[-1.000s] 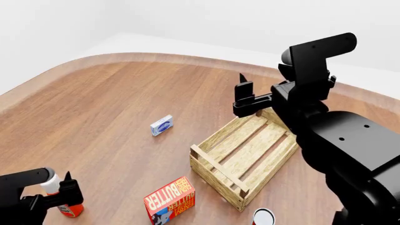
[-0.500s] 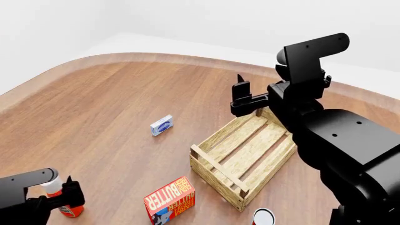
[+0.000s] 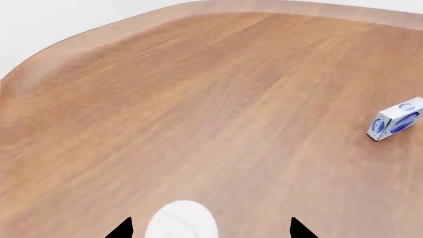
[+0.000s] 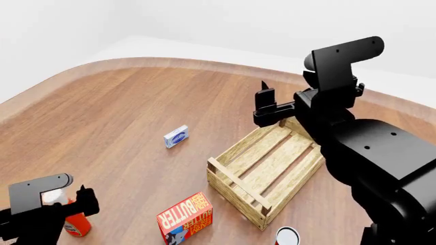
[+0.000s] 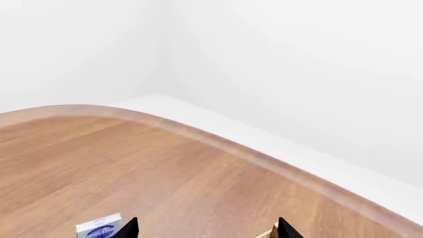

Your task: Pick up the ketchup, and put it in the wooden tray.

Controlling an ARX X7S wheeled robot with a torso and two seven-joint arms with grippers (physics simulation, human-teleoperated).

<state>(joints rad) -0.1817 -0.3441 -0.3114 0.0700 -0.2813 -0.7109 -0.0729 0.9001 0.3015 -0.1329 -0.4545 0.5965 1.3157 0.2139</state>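
A wooden table [image 4: 102,117] with a rounded edge fills the head view. At the lower left, the ketchup [image 4: 73,222] stands upright on the table, its white cap [image 3: 181,221] partly hidden behind the black left gripper [image 4: 65,209]. The left wrist view shows that cap between the two dark fingertips [image 3: 121,229], which stand apart on either side of it without touching. Near the middle of the table lies a small blue-and-white box [image 4: 176,136], well apart from everything else. To its right sits the tray [image 4: 269,166], pale slatted wood, nothing inside it. Just in front of the tray's near-left corner lies a red butter box [image 4: 185,217], and a can [image 4: 287,237] shows at the bottom edge near the tray's front corner. The right gripper [image 4: 264,104] hangs in the air above the tray's far end; in the right wrist view its fingertips [image 5: 130,227] stand apart, holding nothing
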